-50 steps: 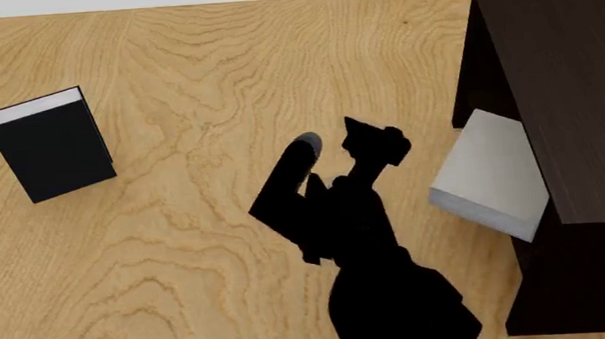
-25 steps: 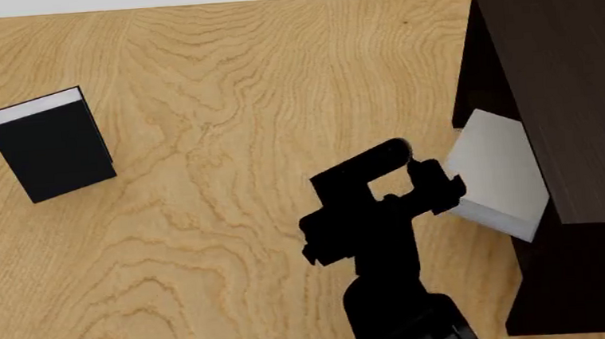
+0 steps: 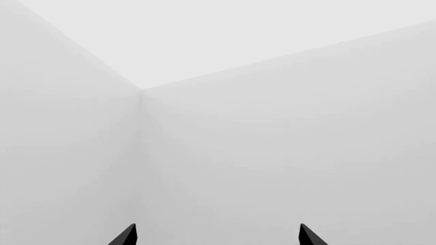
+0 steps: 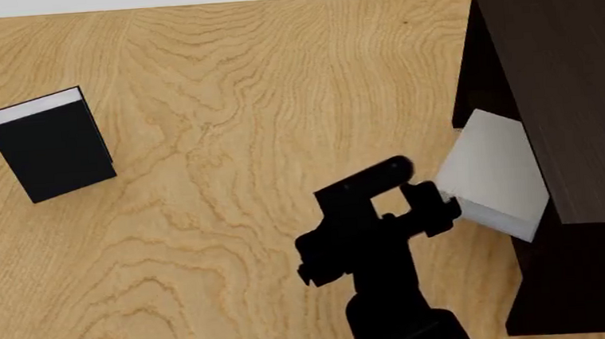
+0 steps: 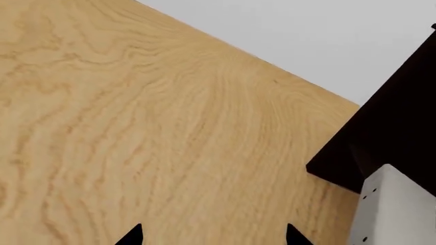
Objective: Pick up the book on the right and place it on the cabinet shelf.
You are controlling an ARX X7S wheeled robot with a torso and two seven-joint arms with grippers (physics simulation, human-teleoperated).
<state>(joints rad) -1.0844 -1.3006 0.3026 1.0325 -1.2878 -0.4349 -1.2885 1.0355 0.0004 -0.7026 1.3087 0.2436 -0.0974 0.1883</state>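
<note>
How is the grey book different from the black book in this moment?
The grey book has a light grey cover; the black book is black. The grey one lies tilted, partly under the dark cabinet; the black one stands alone on the open table, far left. Only the black one shows white page edges.

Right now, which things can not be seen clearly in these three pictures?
- Plain light grey hardcover book: head view, far end hidden under the very dark brown wooden cabinet; the shelf board itself is not visible.
- Right gripper: head view, its black body hides the fingertips; book contact unclear.
- Left gripper: left wrist view, only two tips visible, facing blank walls.
- Cabinet: cut off by the right edge.
</note>
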